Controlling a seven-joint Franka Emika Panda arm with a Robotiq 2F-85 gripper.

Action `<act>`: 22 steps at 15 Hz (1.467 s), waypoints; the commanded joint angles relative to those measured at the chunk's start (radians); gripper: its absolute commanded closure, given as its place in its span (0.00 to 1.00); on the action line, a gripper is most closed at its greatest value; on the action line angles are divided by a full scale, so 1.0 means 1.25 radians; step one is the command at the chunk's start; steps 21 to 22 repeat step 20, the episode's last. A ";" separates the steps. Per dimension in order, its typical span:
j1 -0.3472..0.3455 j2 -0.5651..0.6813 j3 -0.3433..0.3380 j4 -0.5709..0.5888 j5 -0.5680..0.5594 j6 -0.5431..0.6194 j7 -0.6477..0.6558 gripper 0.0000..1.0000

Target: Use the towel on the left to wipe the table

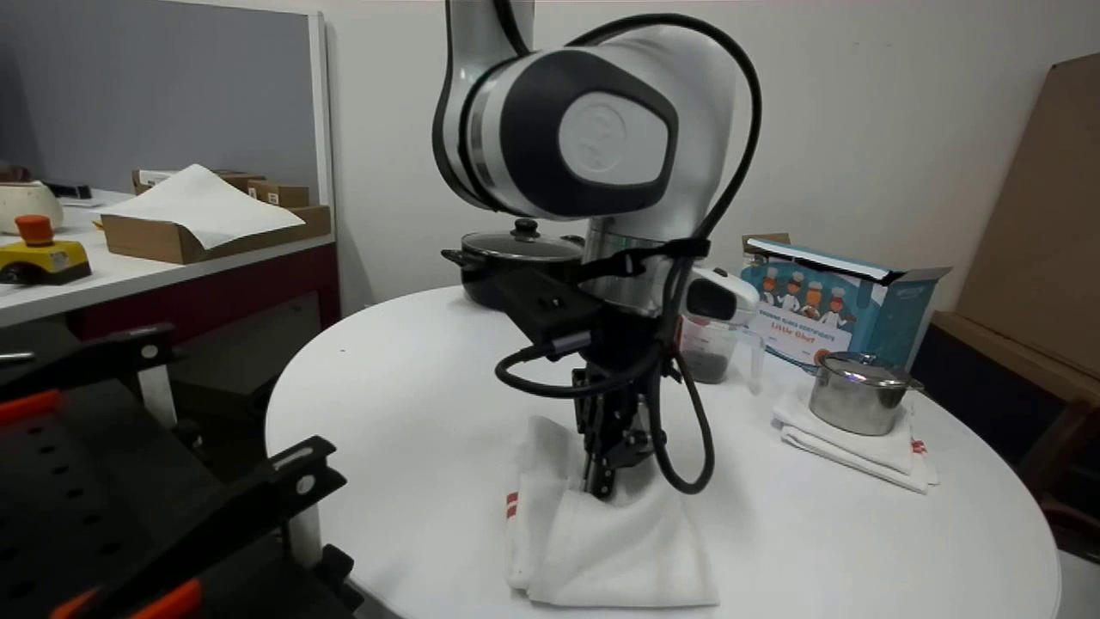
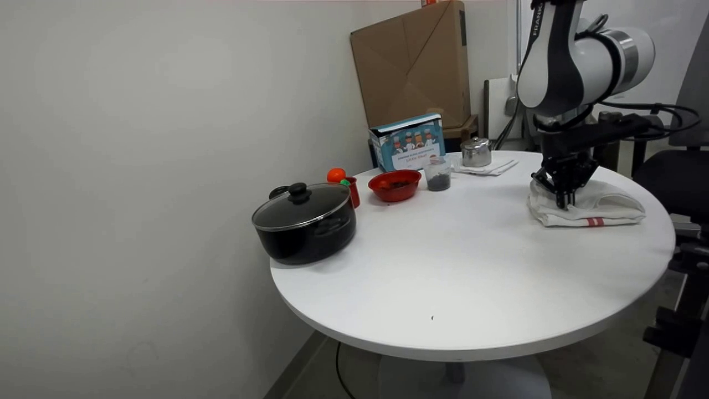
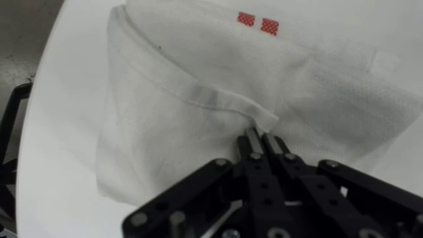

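The white towel with two red marks lies folded and rumpled on the round white table (image 2: 432, 277). It shows in both exterior views (image 1: 627, 559) (image 2: 609, 208) and fills much of the wrist view (image 3: 148, 142). My gripper (image 3: 261, 132) points down at the towel, its fingers nearly together. A pinched edge of the towel sits between the fingertips in the wrist view. In both exterior views the gripper (image 1: 599, 486) (image 2: 565, 202) reaches down into the towel, and the fingertips are partly hidden by folds. The towel rests on the table near its edge.
A steel pot (image 1: 859, 394) stands on another folded white towel (image 1: 859, 456). A black lidded pot (image 2: 307, 238), red bowl (image 2: 394, 185), measuring cup (image 2: 438, 176) and blue box (image 2: 410, 144) stand along the wall side. A small dark speck (image 2: 432, 317) lies on the table.
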 commanded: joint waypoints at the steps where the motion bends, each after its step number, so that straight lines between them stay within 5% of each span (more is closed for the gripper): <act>1: 0.018 0.039 -0.020 0.054 0.010 -0.040 0.031 0.73; 6: 0.015 -0.030 0.031 0.104 0.014 -0.162 0.019 0.38; 11: 0.064 -0.158 0.051 0.169 -0.030 -0.393 -0.014 0.01; 16: 0.163 -0.327 0.022 0.155 -0.198 -0.458 0.032 0.00; 17: 0.126 -0.250 0.045 0.191 -0.131 -0.447 0.002 0.00; 22: 0.151 -0.315 0.039 0.175 -0.176 -0.456 0.021 0.00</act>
